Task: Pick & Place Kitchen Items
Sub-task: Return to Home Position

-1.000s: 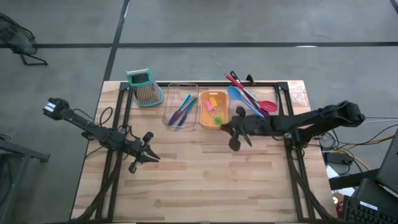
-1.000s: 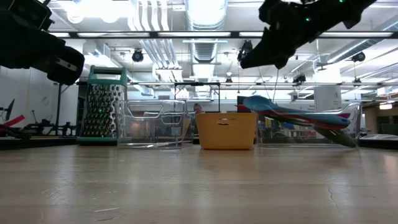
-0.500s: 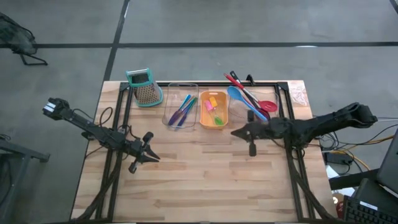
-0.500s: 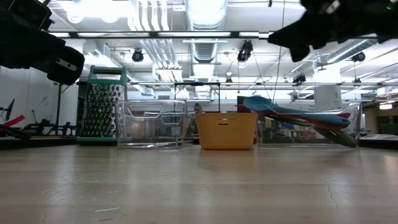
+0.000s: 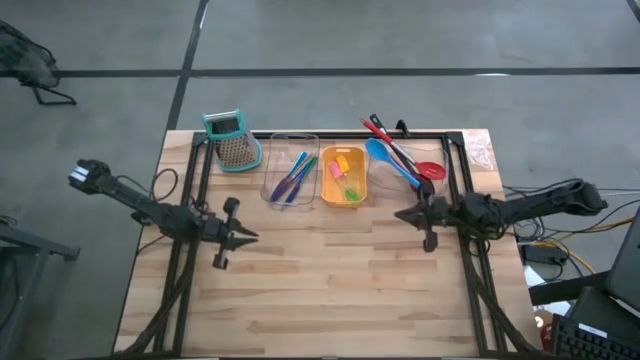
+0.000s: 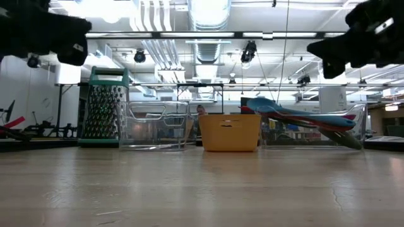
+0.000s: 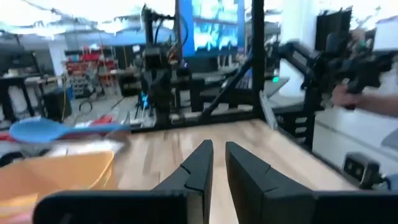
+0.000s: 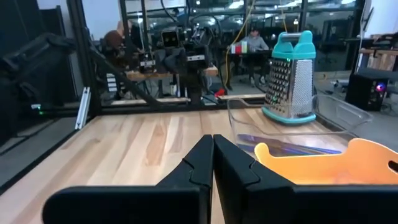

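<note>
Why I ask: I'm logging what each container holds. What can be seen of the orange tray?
The orange tray is a small rectangular tub of opaque, plastic-looking material, open at the top. It stands upright on the wooden table, near the far edge, between the clear bin of sticks and the clear bin of spoons. Whether it touches them cannot be told. Inside lie small pink, green and orange pieces.
</note>
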Controlling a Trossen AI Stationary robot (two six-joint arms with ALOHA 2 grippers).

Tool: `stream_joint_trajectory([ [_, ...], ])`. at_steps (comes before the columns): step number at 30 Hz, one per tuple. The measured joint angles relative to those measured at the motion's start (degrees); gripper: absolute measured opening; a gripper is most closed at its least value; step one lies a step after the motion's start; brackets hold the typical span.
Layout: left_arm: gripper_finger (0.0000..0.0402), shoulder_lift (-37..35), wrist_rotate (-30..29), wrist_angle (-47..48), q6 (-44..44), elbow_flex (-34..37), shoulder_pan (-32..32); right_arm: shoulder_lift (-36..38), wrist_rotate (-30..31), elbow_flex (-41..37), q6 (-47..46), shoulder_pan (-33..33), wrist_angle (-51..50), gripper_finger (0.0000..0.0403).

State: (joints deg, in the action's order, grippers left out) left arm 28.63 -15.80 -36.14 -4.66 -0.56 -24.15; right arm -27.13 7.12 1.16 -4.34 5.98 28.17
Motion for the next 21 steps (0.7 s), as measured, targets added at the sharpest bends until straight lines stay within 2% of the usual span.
stream_joint_trajectory([
  [6, 0.0051, -7.36, 3.08, 1.96, -2.89, 0.05, 0.23, 9.72, -0.16, -0.65, -0.11, -0.02, -10.45, 0.0008],
  [10, 0.0051, -13.0, 2.13, 9.6, -3.26, 0.07, 0.23, 15.47, -0.72, -0.65, 0.18, 0.0, -14.56, 0.0008],
  [13, 0.0051, -17.55, 2.15, 13.35, -3.61, 0.09, 0.25, 18.84, -3.29, -0.65, 0.22, 0.02, -15.99, 0.0008],
  [21, 0.0051, -28.56, 2.06, 31.36, -3.14, 0.11, 0.28, 22.89, -5.52, -0.65, -1.42, 0.01, -17.09, 0.0008],
])
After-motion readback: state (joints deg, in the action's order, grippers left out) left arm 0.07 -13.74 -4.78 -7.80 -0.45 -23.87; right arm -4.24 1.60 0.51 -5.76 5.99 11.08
